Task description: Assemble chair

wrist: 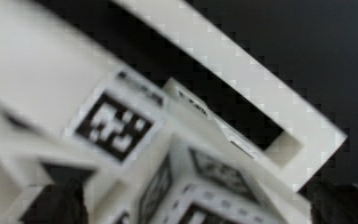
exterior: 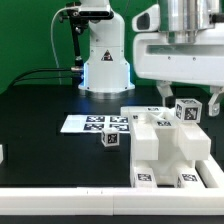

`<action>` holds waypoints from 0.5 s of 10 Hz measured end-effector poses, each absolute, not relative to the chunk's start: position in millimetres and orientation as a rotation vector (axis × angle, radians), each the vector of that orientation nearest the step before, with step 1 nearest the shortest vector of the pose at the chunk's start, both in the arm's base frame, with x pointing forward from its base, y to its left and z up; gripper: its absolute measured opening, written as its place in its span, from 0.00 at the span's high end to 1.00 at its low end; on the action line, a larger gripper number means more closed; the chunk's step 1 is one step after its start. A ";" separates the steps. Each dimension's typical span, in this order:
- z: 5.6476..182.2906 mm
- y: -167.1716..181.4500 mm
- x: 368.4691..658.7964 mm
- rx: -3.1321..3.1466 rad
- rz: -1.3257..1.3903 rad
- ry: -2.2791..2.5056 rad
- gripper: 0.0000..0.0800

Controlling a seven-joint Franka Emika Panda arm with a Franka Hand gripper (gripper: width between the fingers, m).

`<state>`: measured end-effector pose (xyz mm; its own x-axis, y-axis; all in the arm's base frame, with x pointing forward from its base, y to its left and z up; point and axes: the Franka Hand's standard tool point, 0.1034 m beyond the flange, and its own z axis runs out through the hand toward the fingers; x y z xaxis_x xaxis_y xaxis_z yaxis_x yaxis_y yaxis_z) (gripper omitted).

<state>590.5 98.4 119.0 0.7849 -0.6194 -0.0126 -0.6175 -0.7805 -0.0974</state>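
The chair parts (exterior: 160, 152) form a blocky white assembly at the exterior view's right front, with tags on their front faces. A tagged white piece (exterior: 187, 111) stands up at its back. My gripper (exterior: 188, 98) hangs right over that piece, one dark finger on each side, jaws wide and open. In the wrist view, blurred tagged white faces (wrist: 119, 122) fill the space between the gripper (wrist: 194, 200) fingers. A white frame-like part (wrist: 247, 75) runs diagonally beyond them. I cannot tell whether the fingers touch the piece.
The marker board (exterior: 93, 123) lies flat mid-table. A small tagged white cube (exterior: 110, 141) sits just in front of it. Another white part (exterior: 2, 155) shows at the exterior view's left edge. The robot base (exterior: 105, 60) stands behind, and a white rim (exterior: 60, 200) runs along the front.
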 end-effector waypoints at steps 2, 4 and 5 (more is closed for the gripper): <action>118.2 97.8 590.3 -2.927 -0.039 0.845 0.19; 117.6 96.3 589.9 -3.020 -0.060 0.518 0.19; 116.2 95.4 588.7 -3.076 -0.072 0.307 0.19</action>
